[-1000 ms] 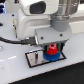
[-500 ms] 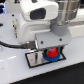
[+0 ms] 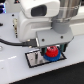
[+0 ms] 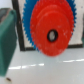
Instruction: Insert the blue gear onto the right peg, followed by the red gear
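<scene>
Pincer [image 3: 51,48] lifted slightly, red gear [image 3: 51,52] stacked

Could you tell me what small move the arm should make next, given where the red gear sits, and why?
Probably a short straight lift away from the plate. The red gear already lies on top of the blue gear, their centres roughly lined up, so both seem stacked on the right peg. The gripper hangs close over them; it is already open.
</scene>
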